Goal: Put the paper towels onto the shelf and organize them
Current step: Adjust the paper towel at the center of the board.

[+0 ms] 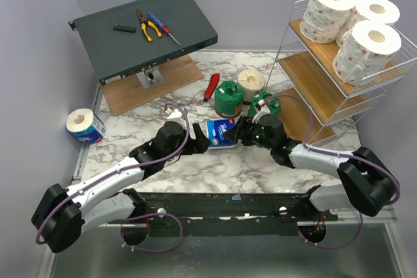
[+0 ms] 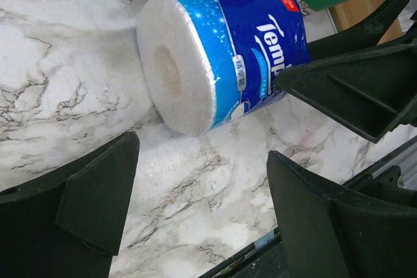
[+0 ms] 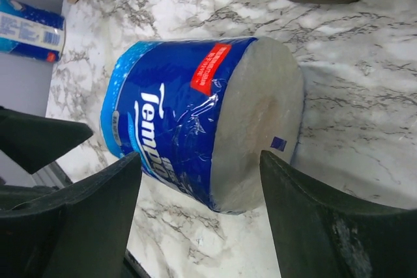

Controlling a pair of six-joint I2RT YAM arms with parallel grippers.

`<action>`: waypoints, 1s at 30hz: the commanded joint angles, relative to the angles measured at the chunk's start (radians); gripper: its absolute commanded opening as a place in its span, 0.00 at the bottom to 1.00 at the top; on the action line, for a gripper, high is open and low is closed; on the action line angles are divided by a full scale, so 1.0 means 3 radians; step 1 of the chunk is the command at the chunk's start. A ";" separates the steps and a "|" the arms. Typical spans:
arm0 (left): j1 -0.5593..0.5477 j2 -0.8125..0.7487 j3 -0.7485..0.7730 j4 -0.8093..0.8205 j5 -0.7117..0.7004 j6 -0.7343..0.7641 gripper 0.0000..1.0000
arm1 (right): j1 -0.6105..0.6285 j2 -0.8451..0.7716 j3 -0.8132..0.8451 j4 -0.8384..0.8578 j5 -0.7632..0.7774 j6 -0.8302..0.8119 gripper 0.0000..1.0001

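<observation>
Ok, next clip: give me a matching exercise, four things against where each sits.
Things: 1 speckled white rolls; 2 pliers; 3 blue roll lying on its side; 4 cream roll.
Places: A on the dark metal box; B between the left end effector and right end effector; C on the shelf's top tier; D upright on the table beside a green roll.
Pairs: 1-C; 2-A; 3-B; 4-D.

black-jointed white arms (image 1: 111, 180), purple cables (image 1: 187, 127), black fingers (image 2: 85, 213)

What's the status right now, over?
Left gripper open, short of blue roll. Right gripper open, at its other end. Roll lying on marble table. Nothing in the way.
</observation>
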 commanded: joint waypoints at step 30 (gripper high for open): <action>0.0081 0.0070 -0.0126 0.0232 0.0120 -0.0057 0.75 | -0.0017 0.0476 -0.0265 0.1192 -0.0619 0.0352 0.74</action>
